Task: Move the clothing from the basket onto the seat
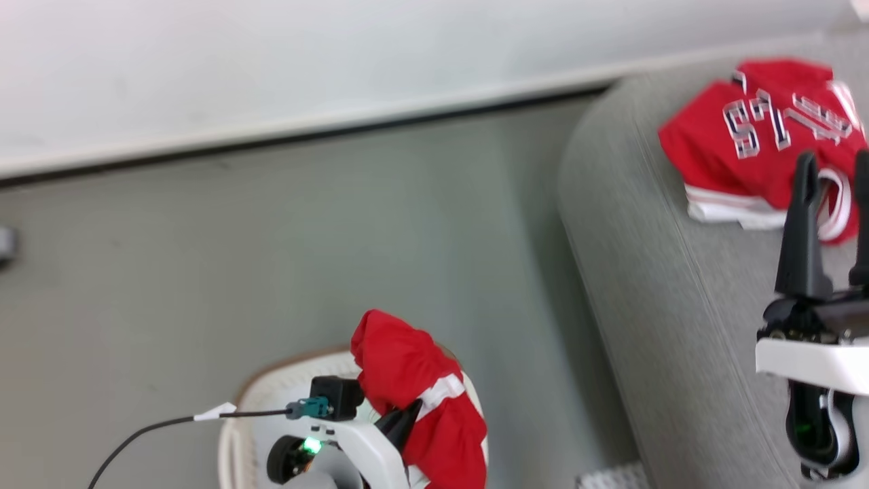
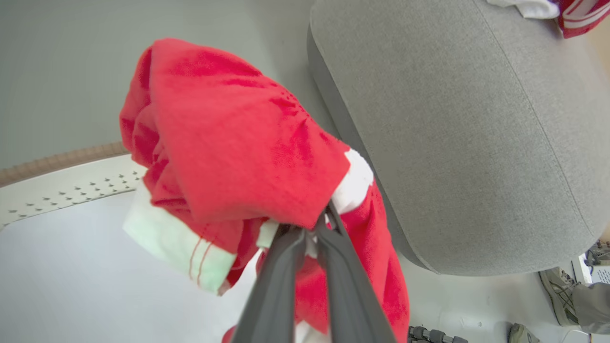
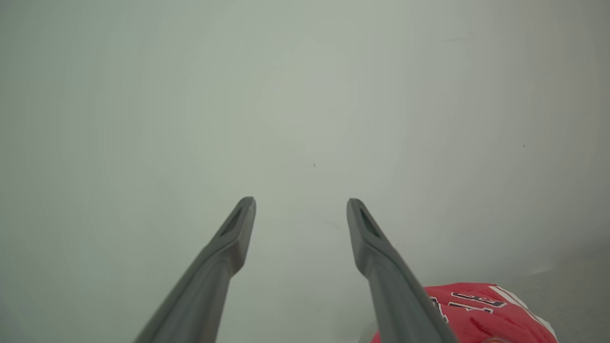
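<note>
A red garment with white trim hangs bunched over the white basket at the bottom of the head view. My left gripper is shut on that red garment, its fingers pinching the cloth near a white band. The basket's perforated wall and tan rim lie below it. A red jersey with navy lettering lies on the grey seat at the upper right. My right gripper stands open above the seat, with the jersey beside its right finger.
Grey-green floor spreads between the basket and the seat, with a pale wall and baseboard behind. A black cable runs from my left wrist. A person's shoe stands by the seat's corner.
</note>
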Robot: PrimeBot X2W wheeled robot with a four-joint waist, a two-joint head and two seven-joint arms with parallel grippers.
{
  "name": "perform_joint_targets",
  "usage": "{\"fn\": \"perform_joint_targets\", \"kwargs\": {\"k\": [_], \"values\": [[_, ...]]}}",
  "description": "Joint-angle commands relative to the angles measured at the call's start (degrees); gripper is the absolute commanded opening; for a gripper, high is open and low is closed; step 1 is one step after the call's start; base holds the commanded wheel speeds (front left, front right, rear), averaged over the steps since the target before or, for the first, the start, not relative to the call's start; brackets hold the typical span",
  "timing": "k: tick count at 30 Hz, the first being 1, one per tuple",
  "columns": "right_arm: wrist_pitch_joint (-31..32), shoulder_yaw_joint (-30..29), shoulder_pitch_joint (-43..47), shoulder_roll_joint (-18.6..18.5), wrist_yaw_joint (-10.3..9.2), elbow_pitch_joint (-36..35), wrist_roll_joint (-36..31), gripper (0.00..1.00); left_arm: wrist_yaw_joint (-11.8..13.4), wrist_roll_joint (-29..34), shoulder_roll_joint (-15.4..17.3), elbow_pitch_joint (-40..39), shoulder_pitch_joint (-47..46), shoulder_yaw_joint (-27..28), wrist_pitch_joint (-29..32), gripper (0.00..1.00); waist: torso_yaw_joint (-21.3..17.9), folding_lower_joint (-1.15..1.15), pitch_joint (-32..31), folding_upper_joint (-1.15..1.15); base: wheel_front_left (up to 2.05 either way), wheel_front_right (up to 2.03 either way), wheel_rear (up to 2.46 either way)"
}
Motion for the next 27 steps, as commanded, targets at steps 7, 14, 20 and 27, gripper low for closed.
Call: {"fn": "perform_joint_targets", "kwargs": {"k": [7,14,20,27], "values": [[0.0,1.2,5.9,-0.8,-0.13,3.0,0.6,1.0,0.1,4.0,2.3,-9.2,2.1,6.7,-0.4,0.0,8.0,0.01,-12.4,0.0,0.0,0.0,0.0],[0.1,3.9,9.5,-0.6,-0.13,5.0,0.9,1.0,0.5,10.6,3.7,-20.2,3.4,14.9,-0.4,0.0,9.7,0.01,-16.8,0.0,0.0,0.0,0.0],[0.1,6.7,10.9,-1.1,-0.13,6.4,0.6,1.0,1.7,14.7,4.8,-29.1,2.6,18.2,-0.4,0.0,10.8,0.01,-17.7,0.0,0.0,0.0,0.0],[0.0,8.9,11.0,-0.9,-0.13,6.9,0.6,1.0,3.4,15.1,5.9,-33.7,2.6,19.1,-0.2,0.0,10.9,0.01,-18.0,0.0,0.0,0.0,0.0]]}}
